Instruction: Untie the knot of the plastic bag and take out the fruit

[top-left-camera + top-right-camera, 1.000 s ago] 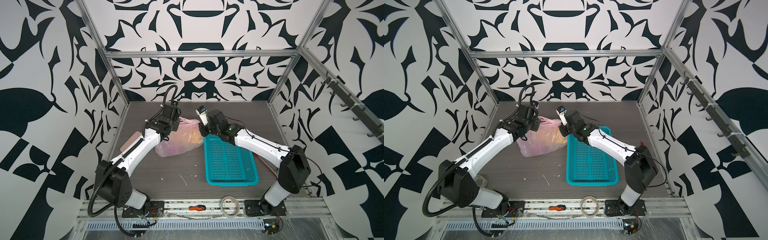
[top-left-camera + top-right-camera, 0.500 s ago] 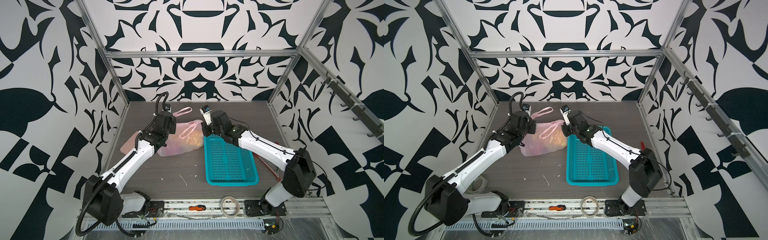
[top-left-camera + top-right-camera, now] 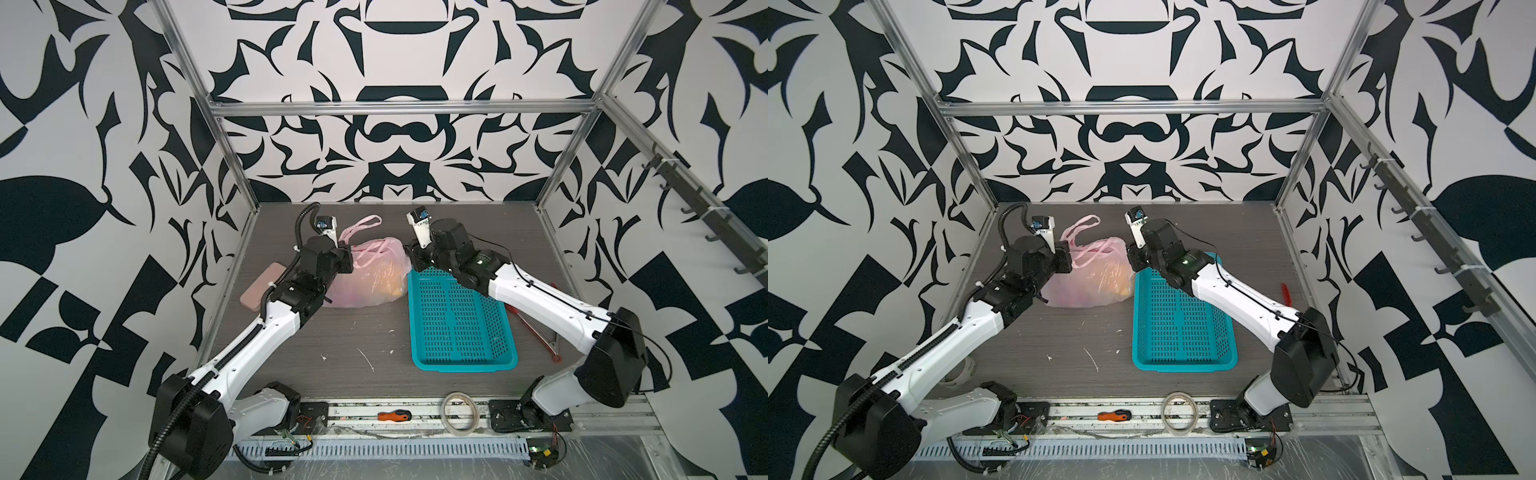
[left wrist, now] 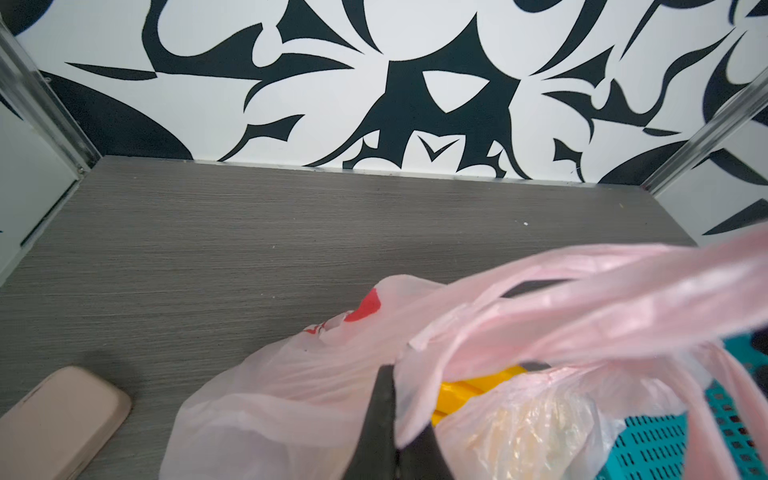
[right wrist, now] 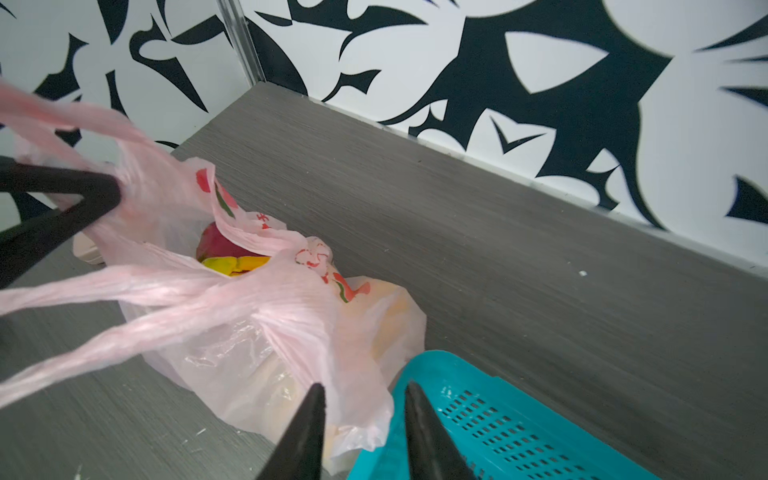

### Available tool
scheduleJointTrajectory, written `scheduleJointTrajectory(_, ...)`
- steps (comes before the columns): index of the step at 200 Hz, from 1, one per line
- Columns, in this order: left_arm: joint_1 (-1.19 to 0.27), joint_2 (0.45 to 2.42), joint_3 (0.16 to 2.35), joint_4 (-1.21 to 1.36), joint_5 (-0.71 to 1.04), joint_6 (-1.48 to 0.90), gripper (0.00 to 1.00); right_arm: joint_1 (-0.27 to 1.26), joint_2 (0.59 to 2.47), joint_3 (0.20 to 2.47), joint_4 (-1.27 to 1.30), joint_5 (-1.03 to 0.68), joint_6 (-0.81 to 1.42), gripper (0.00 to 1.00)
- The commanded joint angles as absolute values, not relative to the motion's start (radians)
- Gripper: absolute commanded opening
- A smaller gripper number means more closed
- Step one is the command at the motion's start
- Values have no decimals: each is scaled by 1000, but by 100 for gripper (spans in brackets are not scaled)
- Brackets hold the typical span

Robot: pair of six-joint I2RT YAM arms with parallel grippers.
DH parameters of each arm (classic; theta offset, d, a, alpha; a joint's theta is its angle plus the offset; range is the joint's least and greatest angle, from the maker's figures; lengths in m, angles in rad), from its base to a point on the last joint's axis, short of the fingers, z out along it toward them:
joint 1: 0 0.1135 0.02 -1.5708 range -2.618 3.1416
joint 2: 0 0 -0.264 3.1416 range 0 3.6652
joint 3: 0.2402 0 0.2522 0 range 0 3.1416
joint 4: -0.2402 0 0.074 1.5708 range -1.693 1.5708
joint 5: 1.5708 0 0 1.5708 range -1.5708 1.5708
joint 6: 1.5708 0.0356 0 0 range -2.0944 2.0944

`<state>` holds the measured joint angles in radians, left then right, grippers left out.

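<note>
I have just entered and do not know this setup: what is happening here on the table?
A pink plastic bag lies on the table beside a teal basket. The left gripper is shut on the plastic bag at a handle, holding it up. The right gripper is open and empty, close to the bag. The bag's mouth gapes and the fruit is inside.

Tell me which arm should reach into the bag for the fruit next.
Right. The right gripper is open, empty and pointed at the plastic bag, whose mouth shows the fruit. The left gripper is shut on a handle, so it is probably best kept there.
</note>
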<state>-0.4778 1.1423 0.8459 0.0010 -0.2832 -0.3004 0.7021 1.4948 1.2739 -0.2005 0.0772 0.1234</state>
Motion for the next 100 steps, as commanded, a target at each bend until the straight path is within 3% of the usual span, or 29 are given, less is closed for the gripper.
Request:
scheduleJointTrajectory(1, -477, 1085, 812, 88, -244, -365, 0, 713, 1448, 1271, -212, 145, 97, 43)
scheduleJointTrajectory(100, -477, 1043, 715, 194, -210, -448, 0, 905, 1566, 1360, -204, 398, -147, 64)
